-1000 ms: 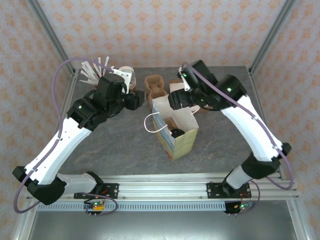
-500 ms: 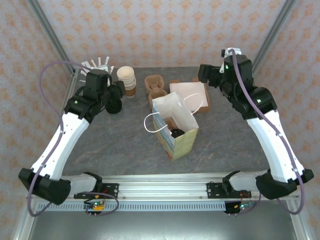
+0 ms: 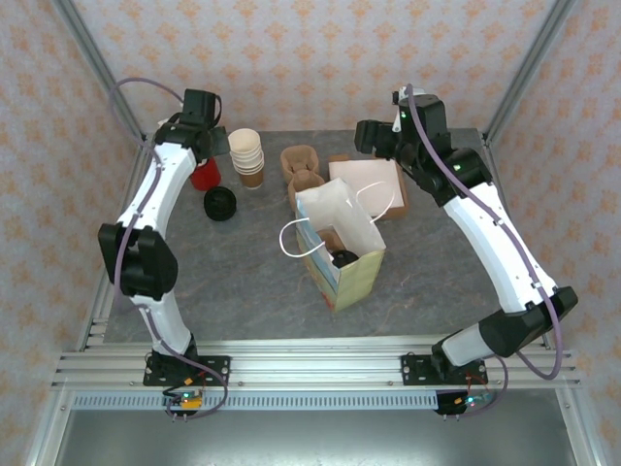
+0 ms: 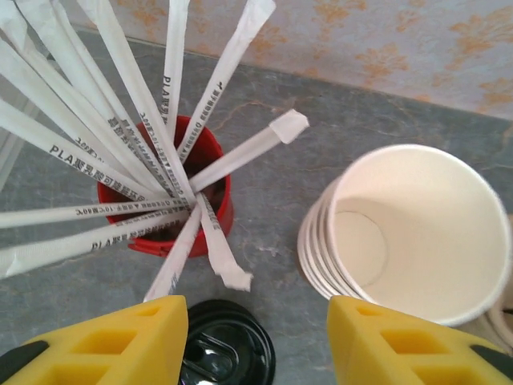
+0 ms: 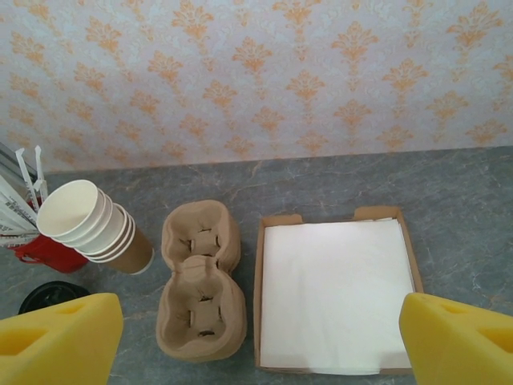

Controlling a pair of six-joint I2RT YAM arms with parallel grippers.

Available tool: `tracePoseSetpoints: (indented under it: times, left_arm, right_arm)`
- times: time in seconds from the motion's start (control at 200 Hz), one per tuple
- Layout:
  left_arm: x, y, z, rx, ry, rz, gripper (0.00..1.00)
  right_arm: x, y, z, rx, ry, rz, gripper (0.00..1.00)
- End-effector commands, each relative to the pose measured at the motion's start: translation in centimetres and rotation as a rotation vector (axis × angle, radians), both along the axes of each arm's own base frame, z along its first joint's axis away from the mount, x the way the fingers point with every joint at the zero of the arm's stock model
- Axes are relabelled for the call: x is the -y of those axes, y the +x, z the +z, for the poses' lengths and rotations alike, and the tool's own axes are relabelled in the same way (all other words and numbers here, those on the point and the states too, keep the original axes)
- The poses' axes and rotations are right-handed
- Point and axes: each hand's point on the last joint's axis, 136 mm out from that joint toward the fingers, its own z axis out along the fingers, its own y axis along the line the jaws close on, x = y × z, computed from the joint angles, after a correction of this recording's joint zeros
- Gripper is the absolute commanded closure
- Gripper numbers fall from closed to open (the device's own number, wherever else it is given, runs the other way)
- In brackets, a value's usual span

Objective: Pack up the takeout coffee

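The takeout coffee (image 3: 342,258) stands inside the open paper bag (image 3: 354,277) at mid table; only its round black lid shows from above. Both grippers are far from it, at the back of the table. My left gripper (image 4: 256,345) hangs open over the back left corner, its yellow fingers (image 4: 112,341) apart with nothing between them. Below it are a red cup of wrapped straws (image 4: 172,228), a loose black lid (image 4: 228,353) and a stack of lidless cups (image 4: 409,233). My right gripper (image 5: 256,345) stands wide open and empty above the napkin box (image 5: 268,297).
A two-cup brown pulp carrier lies left of the napkin box (image 3: 369,180). The loose lid (image 3: 220,204), the straw cup (image 3: 204,175) and the cup stack (image 3: 246,155) crowd the back left. The bag's white handles (image 3: 291,238) stick out to its left and right.
The right gripper left the bag, rose to the back right, then shifted left over the napkin box. The left arm swung from beside the bag to the back left corner above the straws.
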Motion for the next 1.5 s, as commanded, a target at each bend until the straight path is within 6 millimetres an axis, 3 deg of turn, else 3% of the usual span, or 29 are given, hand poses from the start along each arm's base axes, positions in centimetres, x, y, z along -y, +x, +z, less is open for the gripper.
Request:
tracePoseSetpoints:
  times: [0.0, 0.205, 0.475, 0.726, 0.901, 1.031, 1.246, 1.281, 1.411, 1.496]
  left_arm:
    - [-2.0, 0.0, -0.6, -0.08, 0.095, 0.021, 0.52]
    - [-1.9, 1.7, -2.3, -0.131, 0.098, -0.004, 0.58]
    - [-1.9, 2.0, -3.5, -0.177, 0.096, -0.006, 0.7]
    - [-1.9, 1.7, -3.5, -0.183, 0.088, -0.003, 0.83]
    - [-2.1, 1.5, -1.6, -0.148, 0.103, 0.001, 0.92]
    - [-2.5, 1.0, 0.8, -0.112, 0.124, 0.006, 0.95]
    - [-2.5, -1.4, 8.8, 0.047, 0.12, 0.012, 0.98]
    - [-2.3, -2.8, 11.6, 0.112, 0.102, 0.008, 0.99]
    - [0.3, -6.7, 17.6, 0.279, 0.029, -0.058, 0.99]
    - [2.3, -9.6, 20.6, 0.372, -0.024, -0.112, 0.99]
  right_arm:
    - [-0.2, -0.1, 1.8, 0.05, 0.023, 0.016, 0.1]
    - [-0.6, 0.0, 1.8, 0.045, 0.026, 0.032, 0.1]
    - [-0.8, 0.2, 1.2, 0.025, 0.018, 0.04, 0.1]
    - [-0.7, 0.0, 1.0, 0.017, 0.011, 0.042, 0.1]
    - [-0.7, -0.2, 1.0, 0.011, 0.012, 0.046, 0.1]
    - [-0.6, -0.5, 1.3, 0.012, 0.016, 0.046, 0.1]
    - [0.0, -1.6, 1.9, 0.025, 0.023, 0.039, 0.11]
    - [0.2, -1.7, 1.9, 0.026, 0.022, 0.035, 0.1]
    - [0.9, -2.5, 1.7, 0.022, 0.008, 0.023, 0.1]
    - [1.1, -2.9, 1.5, 0.014, 0.005, 0.024, 0.1]
